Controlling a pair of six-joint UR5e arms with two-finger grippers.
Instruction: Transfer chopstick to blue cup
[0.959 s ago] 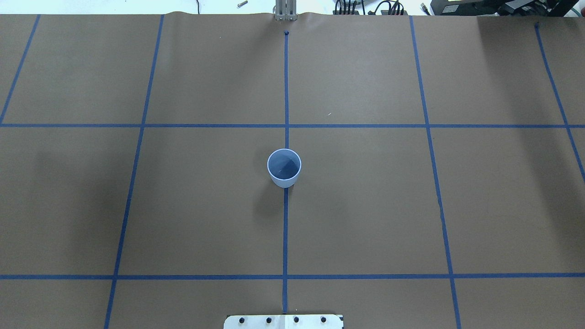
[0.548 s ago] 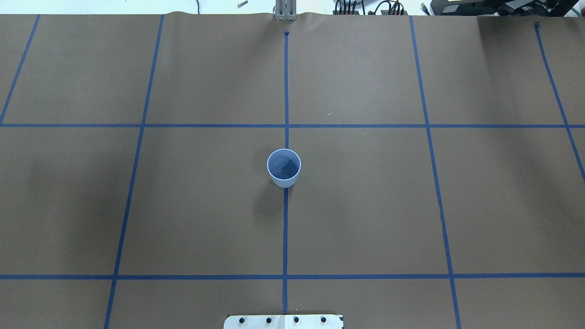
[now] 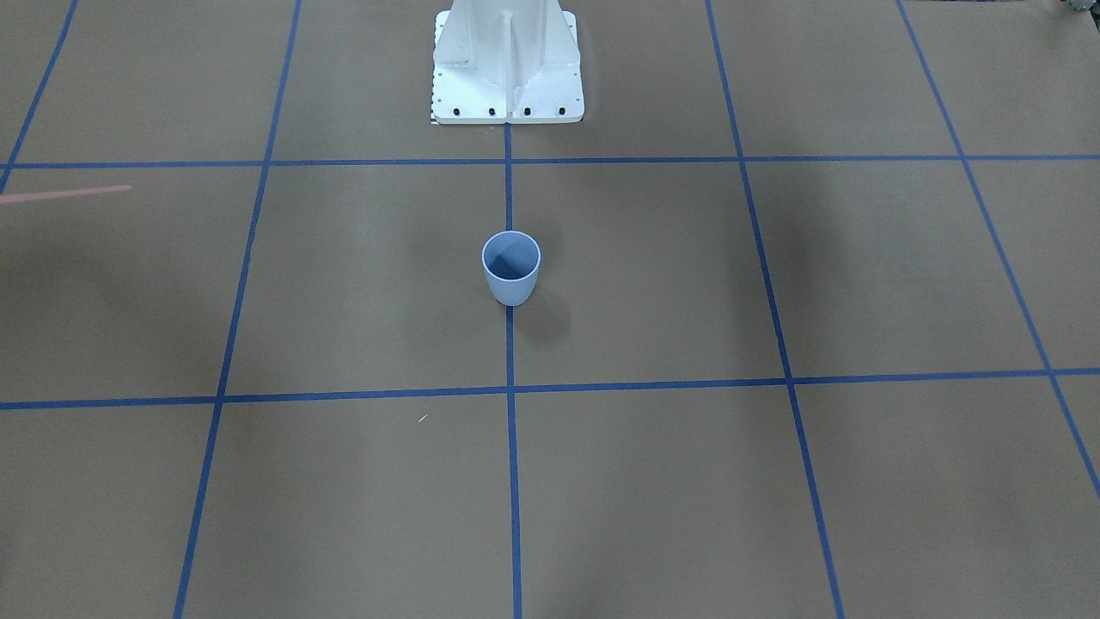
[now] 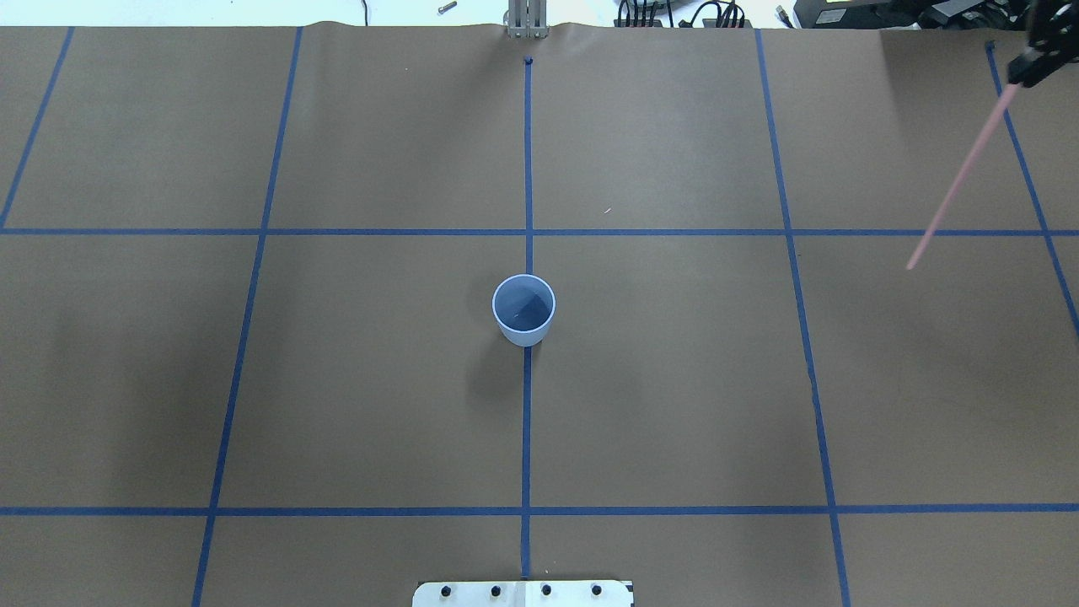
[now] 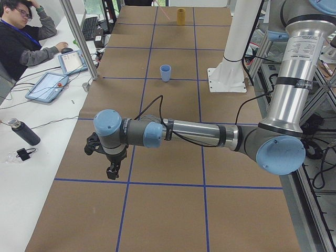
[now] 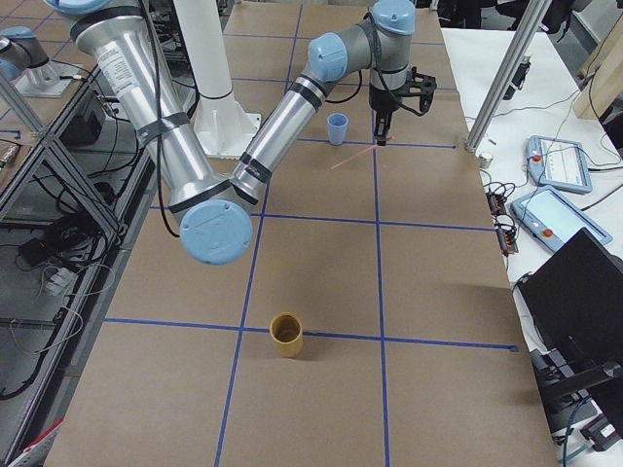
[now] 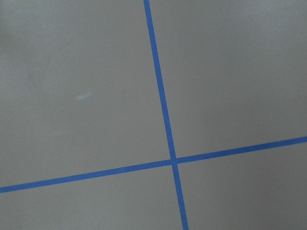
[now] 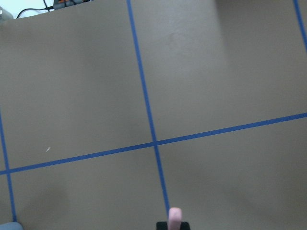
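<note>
The blue cup (image 4: 523, 308) stands upright and empty at the table's centre, on the middle tape line; it also shows in the front-facing view (image 3: 510, 266). My right gripper (image 4: 1024, 74) is at the far right corner, shut on one pink chopstick (image 4: 961, 179). The chopstick hangs slanted from the gripper toward the cup, well to the cup's right and above the table. It also shows in the front-facing view (image 3: 64, 193) and the right wrist view (image 8: 175, 214). My left gripper (image 5: 111, 170) hovers over the table's left part; I cannot tell whether it is open or shut.
A yellow-brown cup (image 6: 286, 334) stands near the table's right end. The white robot base (image 3: 507, 64) is at the near edge, in front of the blue cup. An operator (image 5: 23, 37) and tablets (image 5: 50, 86) are beyond the far edge.
My right gripper with the pink chopstick has come into the overhead view at the top right. The blue cup has not moved.
</note>
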